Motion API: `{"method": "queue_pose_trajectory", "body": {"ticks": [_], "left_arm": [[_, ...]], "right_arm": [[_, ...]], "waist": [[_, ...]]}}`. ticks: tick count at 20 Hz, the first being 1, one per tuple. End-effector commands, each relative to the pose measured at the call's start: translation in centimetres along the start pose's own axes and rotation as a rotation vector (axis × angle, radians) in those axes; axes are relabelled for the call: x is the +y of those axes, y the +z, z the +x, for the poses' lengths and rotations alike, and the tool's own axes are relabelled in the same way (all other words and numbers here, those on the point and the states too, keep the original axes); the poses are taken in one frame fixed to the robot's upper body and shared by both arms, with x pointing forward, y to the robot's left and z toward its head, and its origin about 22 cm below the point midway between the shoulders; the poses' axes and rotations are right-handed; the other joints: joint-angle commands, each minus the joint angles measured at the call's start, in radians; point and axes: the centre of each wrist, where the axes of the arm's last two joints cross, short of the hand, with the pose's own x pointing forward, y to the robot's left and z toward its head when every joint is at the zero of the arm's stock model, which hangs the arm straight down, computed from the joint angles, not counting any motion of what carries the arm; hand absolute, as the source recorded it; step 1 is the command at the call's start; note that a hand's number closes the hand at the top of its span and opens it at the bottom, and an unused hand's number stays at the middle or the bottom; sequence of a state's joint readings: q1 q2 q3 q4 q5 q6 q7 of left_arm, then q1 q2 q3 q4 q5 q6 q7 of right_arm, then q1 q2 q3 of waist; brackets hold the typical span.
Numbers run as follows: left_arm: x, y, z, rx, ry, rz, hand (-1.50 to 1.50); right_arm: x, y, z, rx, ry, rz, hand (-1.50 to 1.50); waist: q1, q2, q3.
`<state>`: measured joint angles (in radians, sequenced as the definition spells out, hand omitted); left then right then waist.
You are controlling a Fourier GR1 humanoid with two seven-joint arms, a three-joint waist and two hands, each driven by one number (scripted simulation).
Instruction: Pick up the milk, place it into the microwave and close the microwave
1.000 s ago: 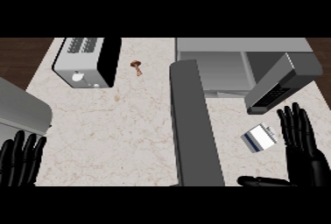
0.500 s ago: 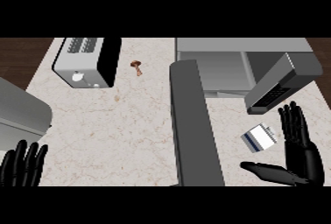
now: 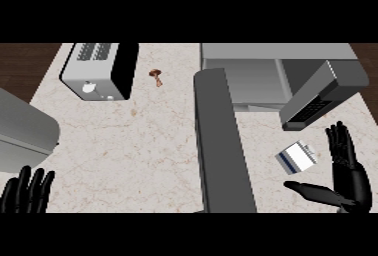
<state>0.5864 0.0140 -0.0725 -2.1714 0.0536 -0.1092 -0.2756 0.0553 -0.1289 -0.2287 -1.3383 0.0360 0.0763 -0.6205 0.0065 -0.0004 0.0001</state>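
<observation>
My right robot hand [image 3: 348, 176] open, fingers straight, thumb spread left, holding nothing, at near right of pale marbled desk [image 3: 140, 145]. Small white-and-blue milk carton [image 3: 297, 157] lies on desk just left of my fingers, apart from them. Grey microwave [image 3: 255, 75] far right, dark door [image 3: 319, 97] swung open. My left robot hand [image 3: 28, 192] open, resting near left. Silver toaster [image 3: 96, 70] far left.
</observation>
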Motion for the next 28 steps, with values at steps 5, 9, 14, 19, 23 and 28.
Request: {"method": "queue_pose_trajectory", "body": {"ticks": [5, 9, 14, 19, 23, 28], "left_arm": [[0.6, 1.3, -0.2, -0.005, -0.003, 0.009, -1.50], [1.1, 1.9, -0.1, 0.006, 0.017, 0.006, -1.50], [-1.0, 0.1, 0.7, -0.014, 0.020, -0.002, -1.50], [0.4, 1.4, 0.0, 0.002, -0.014, 0.011, -1.50], [-0.4, 0.2, 1.6, 0.007, -0.004, 0.017, -1.50], [1.0, 0.5, 0.2, -0.018, 0.005, 0.002, -1.50]], "right_arm": [[-2.2, 1.1, -4.3, 0.052, 0.010, 0.032, -1.50], [-1.5, 1.0, -5.0, 0.087, 0.025, 0.077, -1.50], [-2.0, -0.6, -6.9, 0.106, 0.056, 0.041, -1.50], [-2.2, 0.5, -7.9, 0.114, 0.063, 0.051, -1.50], [-4.4, 0.7, -8.6, 0.139, -0.004, 0.093, -1.50], [-4.2, 0.8, -9.4, 0.165, -0.041, 0.125, -1.50]], "waist": [[0.004, 0.001, 0.001], [0.003, 0.000, 0.000], [0.005, 0.001, 0.001], [0.004, 0.001, 0.000], [0.007, 0.003, 0.002], [0.013, 0.005, 0.002]]}}
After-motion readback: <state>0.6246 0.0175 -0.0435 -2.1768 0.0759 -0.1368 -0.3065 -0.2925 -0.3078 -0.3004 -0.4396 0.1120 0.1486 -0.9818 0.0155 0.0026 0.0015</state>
